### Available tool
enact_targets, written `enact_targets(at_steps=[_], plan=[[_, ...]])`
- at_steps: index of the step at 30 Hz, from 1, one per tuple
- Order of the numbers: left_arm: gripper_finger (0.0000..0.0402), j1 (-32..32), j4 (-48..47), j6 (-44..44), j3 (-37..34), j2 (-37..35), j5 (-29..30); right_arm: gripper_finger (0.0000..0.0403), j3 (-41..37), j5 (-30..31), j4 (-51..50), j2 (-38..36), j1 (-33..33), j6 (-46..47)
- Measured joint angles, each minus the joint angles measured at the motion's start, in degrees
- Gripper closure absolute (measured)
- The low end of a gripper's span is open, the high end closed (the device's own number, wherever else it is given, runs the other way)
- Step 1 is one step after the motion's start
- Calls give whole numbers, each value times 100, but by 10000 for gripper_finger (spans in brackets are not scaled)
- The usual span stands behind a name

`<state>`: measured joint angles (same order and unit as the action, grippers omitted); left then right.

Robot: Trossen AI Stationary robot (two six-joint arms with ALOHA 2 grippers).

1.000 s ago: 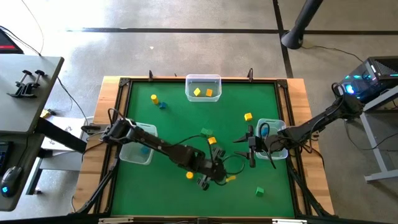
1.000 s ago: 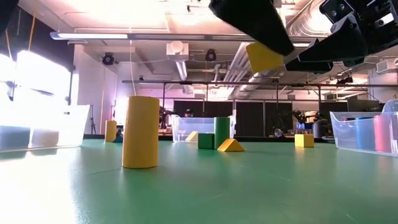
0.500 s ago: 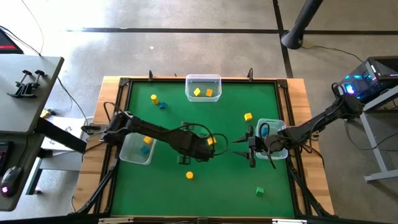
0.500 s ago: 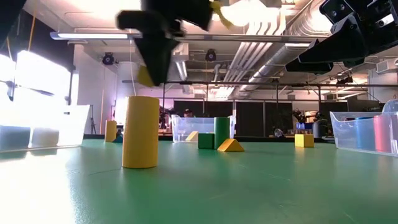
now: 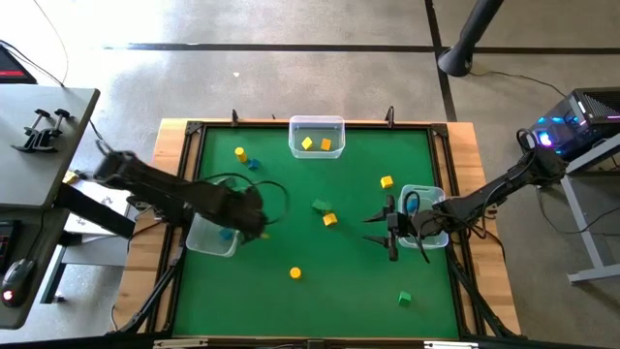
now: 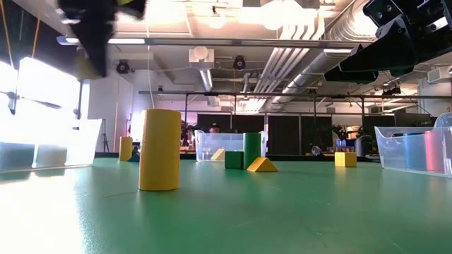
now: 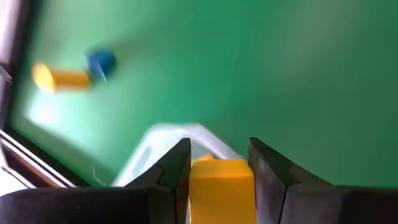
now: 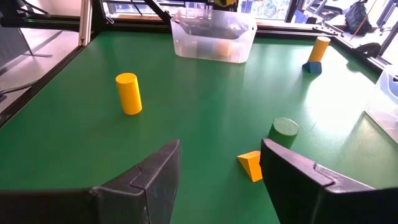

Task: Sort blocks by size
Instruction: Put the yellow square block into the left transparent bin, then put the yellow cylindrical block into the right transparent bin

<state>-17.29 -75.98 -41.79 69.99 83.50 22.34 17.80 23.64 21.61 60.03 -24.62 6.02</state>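
My left gripper [image 5: 256,217] hangs over the right rim of the clear left bin [image 5: 205,240], shut on a yellow block [image 7: 221,184]. In the low view it shows blurred at the top left [image 6: 90,39]. Loose blocks stand on the green mat: a yellow cylinder [image 5: 295,273], a green block [image 5: 321,206], a yellow wedge [image 5: 330,220], a yellow cube [image 5: 387,181] and a green cube [image 5: 405,299]. My right gripper [image 5: 387,229] waits open beside the right bin [image 5: 432,206], with nothing between its fingers [image 8: 155,171]. My left gripper pinches the yellow block by two opposite sides [image 7: 196,182] between its two fingers. The fingers point steeply down from above. The block is lifted clear of the mat, above the left bin's rim [image 7: 177,132].
A far bin [image 5: 317,123] holds a yellow and an orange block. A yellow cylinder [image 5: 239,152] and a blue block [image 5: 253,164] stand at the far left. The left bin holds a blue block [image 5: 226,234]. Green mat lies open between the cylinder and the near edge.
My left gripper has swung from the near middle of the table toward the left edge and risen a little, rolling its wrist as it went. It has carried the yellow block clear of the mat to above the left bin. My right arm has kept still.
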Motion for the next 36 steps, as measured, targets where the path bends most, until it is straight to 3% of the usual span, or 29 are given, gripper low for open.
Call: enact_targets(at_steps=[7,13,25,31,36], plan=[[295,-8,1032,-1213,-1983,-1254,-746,192,0,2,2,0,0,-66],[291,-3,995,-1765,-2733,-1436,-1081,192,0,6,4,0,0,-68],[195,185,618,-1809,-2810,-1433,-1360,192,0,25,7,0,0,-50],[190,448,211,-1222,-2350,-1431,-1589,192,0,103,16,0,0,-91],[190,858,441,-452,-1630,-1431,-1371,192,0,323,47,0,20,-111]])
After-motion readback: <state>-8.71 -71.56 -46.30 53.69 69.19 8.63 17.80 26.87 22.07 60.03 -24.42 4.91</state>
